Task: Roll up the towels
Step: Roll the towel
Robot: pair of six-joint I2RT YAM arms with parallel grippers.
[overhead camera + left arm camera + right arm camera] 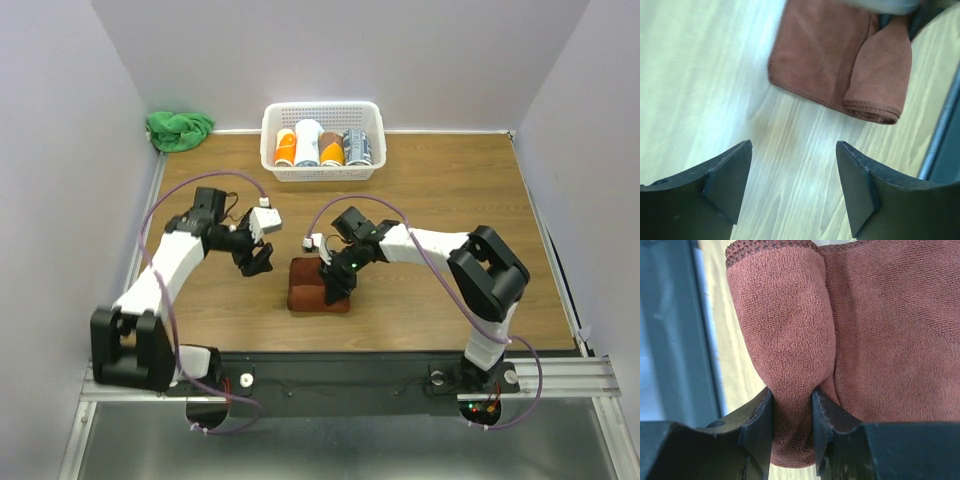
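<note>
reddish-brown towel (880, 340): matt looped terry cloth, stitched hem | bench (450, 200): smooth wood grain, faint sheen | basket (322, 172): white plastic lattice | left hand (794, 150): matt black pads

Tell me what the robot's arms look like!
The left arm and right arm are white tubes with chunky black joints. A thin purple cable loops along each. The left gripper and right gripper each have two black, wedge-shaped fingers.

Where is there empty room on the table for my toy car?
Bare wood of the table lies right of the white basket, out to the right edge. Another free strip runs along the basket's near side. The middle is crowded: left tool and right tool at the reddish-brown towel.
</note>
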